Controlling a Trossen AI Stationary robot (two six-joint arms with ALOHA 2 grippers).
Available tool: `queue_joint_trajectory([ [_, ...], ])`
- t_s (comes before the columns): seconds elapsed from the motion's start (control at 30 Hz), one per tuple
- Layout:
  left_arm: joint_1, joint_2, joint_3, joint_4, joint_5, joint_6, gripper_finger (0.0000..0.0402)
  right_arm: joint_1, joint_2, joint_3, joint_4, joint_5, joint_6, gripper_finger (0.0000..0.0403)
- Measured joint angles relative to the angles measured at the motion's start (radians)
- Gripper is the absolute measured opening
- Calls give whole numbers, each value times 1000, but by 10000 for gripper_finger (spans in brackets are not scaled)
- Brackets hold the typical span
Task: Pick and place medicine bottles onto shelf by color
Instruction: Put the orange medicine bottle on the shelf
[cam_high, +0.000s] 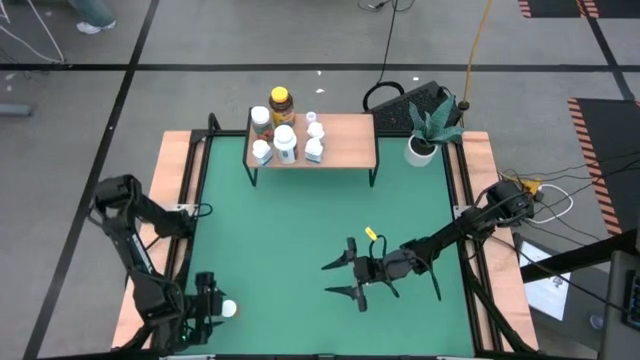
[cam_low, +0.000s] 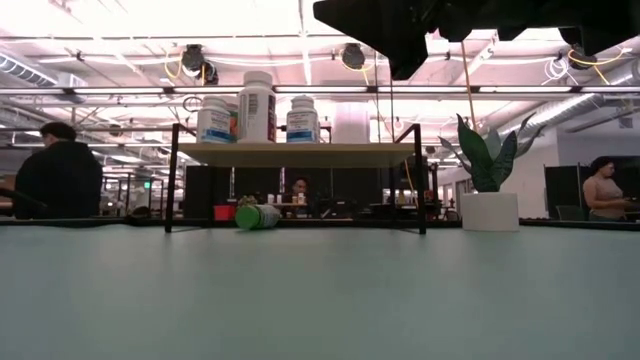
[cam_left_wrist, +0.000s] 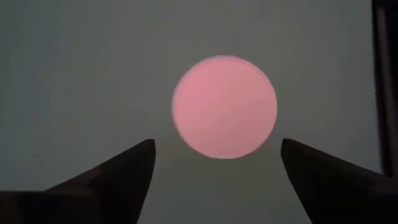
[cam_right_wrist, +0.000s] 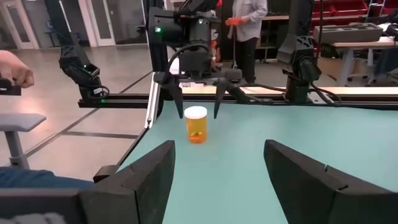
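An amber pill bottle with a white lid (cam_right_wrist: 196, 124) stands upright on the green table near its near left corner; its lid also shows in the high view (cam_high: 229, 309) and the left wrist view (cam_left_wrist: 224, 106). My left gripper (cam_right_wrist: 198, 112) is open, pointing down, with one finger on either side of the lid and apart from it. My right gripper (cam_high: 327, 279) is open and empty over the table's middle, pointing toward the left edge. Several bottles (cam_high: 285, 143) stand on the left part of the shelf (cam_high: 345, 140). A green bottle (cam_low: 258, 215) lies under the shelf.
A white plant pot (cam_high: 421, 150) stands right of the shelf at the far edge. Wooden side boards (cam_high: 170, 200) run along the table's left and right sides. People show in the room beyond the table (cam_low: 55, 170).
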Motion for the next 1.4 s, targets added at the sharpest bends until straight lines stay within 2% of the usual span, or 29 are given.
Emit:
queue_joint_trajectory([
  [0.13,0,46,0,-1,0,38,359,0,0,0,-1,0,0,242],
  [0.23,1,68,0,1,-17,65,344,0,0,0,-1,0,0,242],
  [0.6,10,82,0,8,-82,132,188,0,4,8,16,-6,5,242],
  [0.67,19,82,0,10,-89,144,166,-3,27,30,17,-37,1,242],
  [0.8,56,82,0,11,-95,181,141,-17,140,138,16,-109,-29,242],
  [0.87,78,82,0,15,-110,199,137,-31,214,209,7,-109,-42,242],
  [0.93,103,82,0,32,-119,229,136,-52,281,292,-36,-119,-45,242],
  [1.07,151,82,0,91,-126,308,136,-95,377,469,-146,-220,-31,245],
  [1.13,173,82,0,123,-129,346,136,-108,413,555,-205,-261,-37,251],
  [1.27,207,82,0,156,-135,395,136,-122,478,703,-328,-269,-88,272],
  [1.4,226,82,0,164,-135,411,136,-131,559,811,-371,-288,-94,298],
])
